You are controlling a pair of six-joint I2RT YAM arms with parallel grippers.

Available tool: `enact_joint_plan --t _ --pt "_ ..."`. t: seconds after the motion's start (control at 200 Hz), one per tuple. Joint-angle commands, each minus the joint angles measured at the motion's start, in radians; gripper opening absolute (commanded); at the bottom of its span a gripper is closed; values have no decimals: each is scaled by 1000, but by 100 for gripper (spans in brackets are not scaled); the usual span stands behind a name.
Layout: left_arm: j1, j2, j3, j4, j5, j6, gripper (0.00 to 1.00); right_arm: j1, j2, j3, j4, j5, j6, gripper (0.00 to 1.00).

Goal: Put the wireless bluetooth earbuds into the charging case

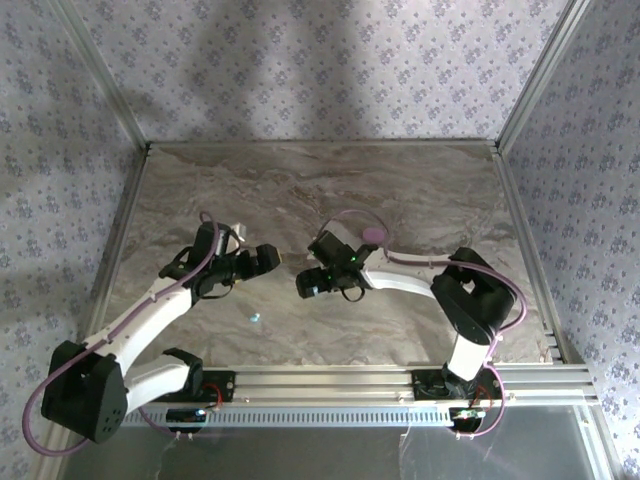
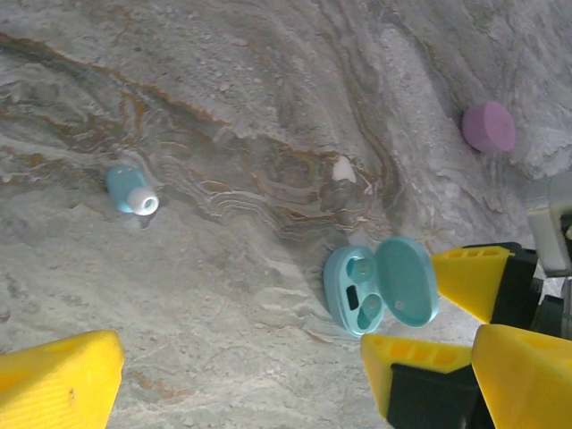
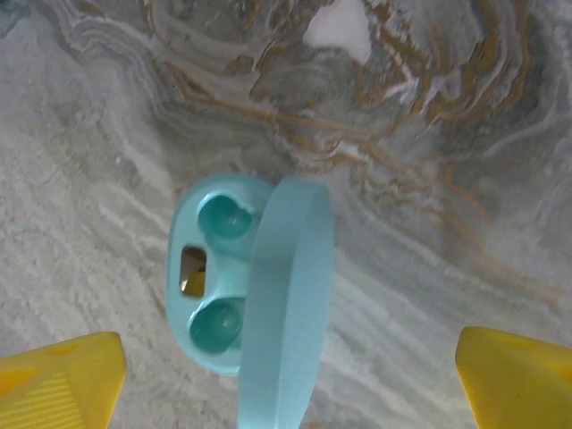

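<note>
A light blue charging case (image 3: 210, 277) lies on the marble table with its lid (image 3: 286, 304) standing up and two round teal wells showing. My right gripper (image 3: 286, 357) is open, one yellow finger on each side of the case and neither touching it. The case (image 2: 357, 290) also shows in the left wrist view, between the right gripper's fingers (image 2: 474, 279). A light blue earbud (image 2: 131, 189) with a white tip lies loose to the left, also seen from above (image 1: 255, 317). A small whitish patch in the marble lies just beyond the case. My left gripper (image 2: 290, 362) hovers open, holding nothing.
A closed oval pink pod (image 2: 488, 126) rests farther back right, behind the right wrist (image 1: 372, 236). Metal rails and patterned walls bound the table (image 1: 420, 190). The two grippers (image 1: 272, 258) (image 1: 305, 285) sit close together near the table's middle.
</note>
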Motion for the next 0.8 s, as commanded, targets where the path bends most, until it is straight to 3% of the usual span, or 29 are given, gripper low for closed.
enact_joint_plan --t 0.0,0.27,0.795 --pt "12 0 -3 40 20 -10 100 -4 30 49 -78 27 -35 94" --pt "17 17 -8 63 41 -11 100 -1 5 49 -158 112 -37 88" --pt "17 7 -31 82 50 -24 100 -27 -30 56 -243 201 -51 86"
